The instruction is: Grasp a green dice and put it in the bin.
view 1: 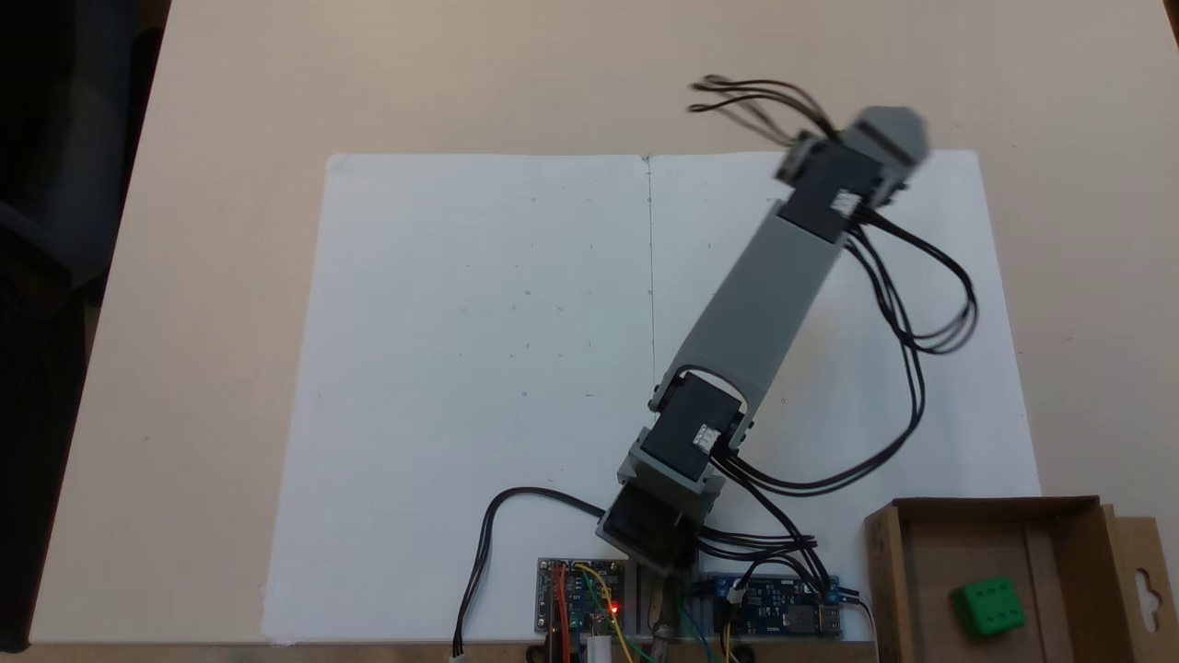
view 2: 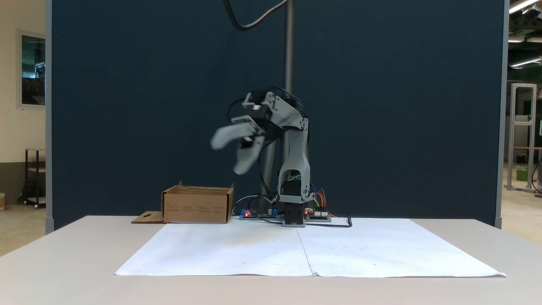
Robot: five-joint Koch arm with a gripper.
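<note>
The green dice (view 1: pixel 989 607) lies inside the bin (view 1: pixel 939 562), a shallow brown cardboard box at the lower right of a fixed view from above. From the front, the bin (view 2: pixel 197 207) stands left of the arm's base, and its walls hide the dice. My gripper (view 2: pixel 226 156) hangs high in the air away from the bin, well above the table. It is blurred, its two grey fingers are spread open, and nothing is between them. From above, the arm's wrist (view 1: pixel 857 166) reaches toward the far right of the paper.
Two white paper sheets (view 1: pixel 479 368) cover the table's middle. Circuit boards (view 1: pixel 580 608) and loose black cables (view 1: pixel 921 313) sit around the arm's base (view 2: pixel 293 212). The bin's flap (view 1: pixel 1142 580) sticks out sideways. A dark blue panel (view 2: pixel 381 106) stands behind the table.
</note>
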